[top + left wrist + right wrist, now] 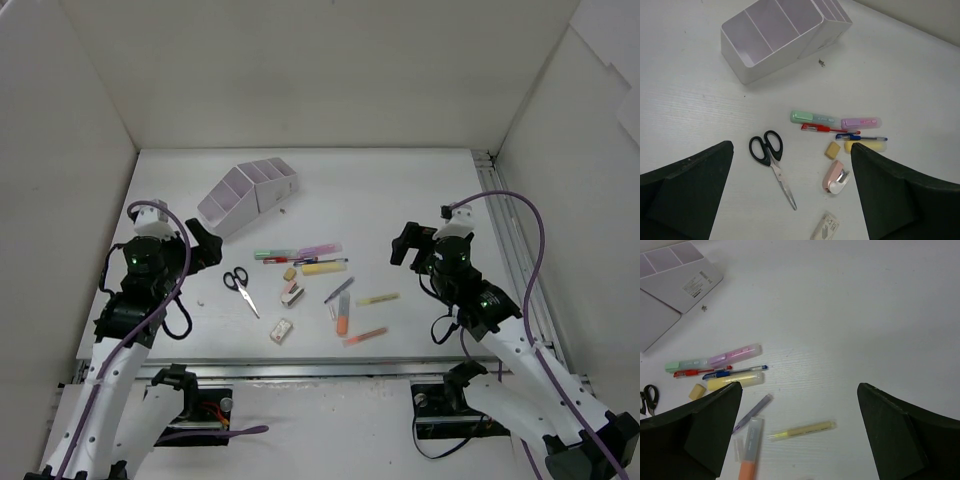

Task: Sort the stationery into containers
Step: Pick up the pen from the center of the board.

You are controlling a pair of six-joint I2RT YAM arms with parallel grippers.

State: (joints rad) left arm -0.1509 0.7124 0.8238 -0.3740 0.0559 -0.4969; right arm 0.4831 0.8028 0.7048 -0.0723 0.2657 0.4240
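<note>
Stationery [323,268] scattered, left gripper [207,245], right gripper [405,245] hovering wide

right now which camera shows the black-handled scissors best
Left wrist: the black-handled metal scissors lie whole and large. Top external shows them small; right wrist catches only a handle loop at its left edge.

Bright even overhead light, soft faint shadows, no glare, sharp focus, mild wide-angle edge distortion
</note>
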